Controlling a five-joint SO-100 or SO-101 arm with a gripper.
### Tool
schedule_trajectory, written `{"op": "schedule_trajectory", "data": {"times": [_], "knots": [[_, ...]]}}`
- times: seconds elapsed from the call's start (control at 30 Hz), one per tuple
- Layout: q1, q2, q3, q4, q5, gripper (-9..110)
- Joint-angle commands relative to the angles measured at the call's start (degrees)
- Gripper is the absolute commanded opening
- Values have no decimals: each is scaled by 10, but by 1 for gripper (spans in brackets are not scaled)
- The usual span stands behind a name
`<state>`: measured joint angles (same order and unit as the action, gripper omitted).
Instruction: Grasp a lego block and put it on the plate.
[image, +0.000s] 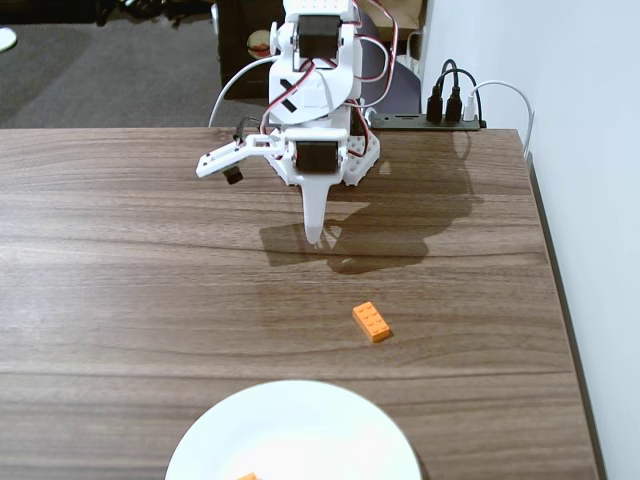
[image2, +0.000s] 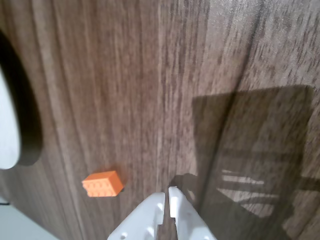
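Sitting flat on the wooden table (image: 120, 300), studs up, the lego block (image: 372, 322) is lying with its long axis on a diagonal in the fixed view, running from upper left to lower right. In the wrist view the lego block (image2: 102, 183) is showing up left of the fingertips, its long axis running roughly left to right with a slight tilt, and it's clear of them, not touching.

The gripper (image: 315, 238) is hanging tip-down over the table near the arm's base, well apart from the block, which is lying below and to the right of it in the fixed view. From the wrist view the gripper (image2: 167, 195) has its jaws pretty much closed, only a thin slit showing between them, and nothing is being held.

The plate (image: 300, 420) is sitting at the bottom edge of the fixed view, near the block but not touching it.
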<state>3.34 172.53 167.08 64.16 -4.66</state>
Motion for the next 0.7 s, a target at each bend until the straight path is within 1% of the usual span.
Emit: {"op": "schedule_trajectory", "data": {"times": [0.0, 0.27, 0.5, 0.67], "knots": [[4, -29, -42, -14, -4, 1], [-2, -142, -132, -17, -20, 1], [-6, -272, -243, -17, -70, 1], [-16, -352, -307, -16, -128, 1]]}}
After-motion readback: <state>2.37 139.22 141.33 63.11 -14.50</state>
